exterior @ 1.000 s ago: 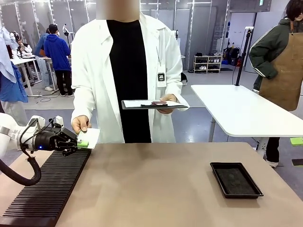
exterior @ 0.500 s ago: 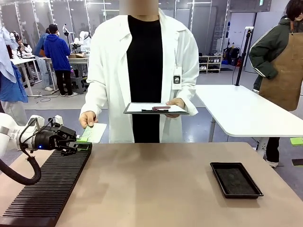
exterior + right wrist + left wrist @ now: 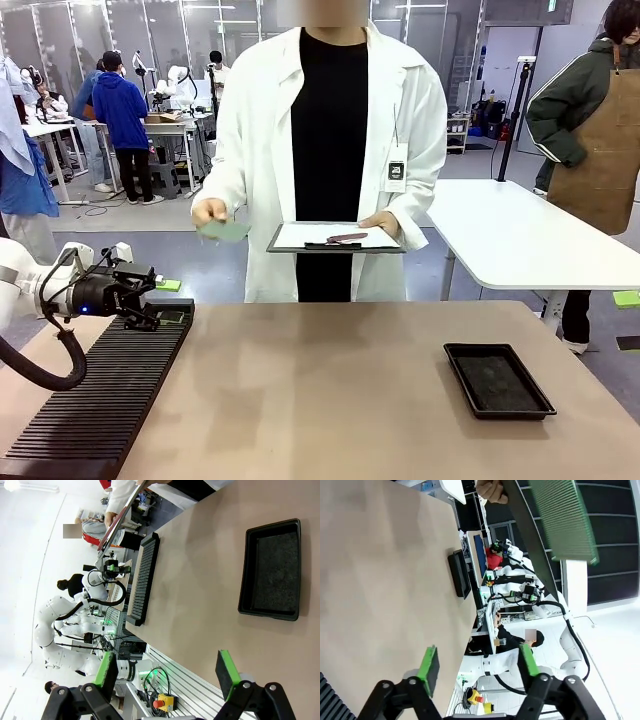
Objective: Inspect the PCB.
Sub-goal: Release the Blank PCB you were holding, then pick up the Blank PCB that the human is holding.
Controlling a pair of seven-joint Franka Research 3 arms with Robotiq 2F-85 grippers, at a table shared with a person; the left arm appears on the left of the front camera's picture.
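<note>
The PCB [image 3: 223,231] is a thin green board, held level at waist height by the hand of the person in the white coat, beyond the table's far edge. In the left wrist view the PCB [image 3: 565,519] hangs at the top right, well clear of my fingers. My left gripper [image 3: 165,302] hovers open over the far end of the black ridged rack [image 3: 100,400], with nothing between its green pads [image 3: 427,663]. My right gripper [image 3: 167,672] stands open and empty above the table's near side.
The person's other hand carries a clipboard [image 3: 335,238] with a pen on it. A shallow black tray [image 3: 498,380] lies on the table's right half, also the tray [image 3: 274,570] in the right wrist view. A white table stands behind at the right.
My left gripper has opened and let go of the PCB. The person has taken it, lifted it up and away from my fingers, and stepped to the right.
</note>
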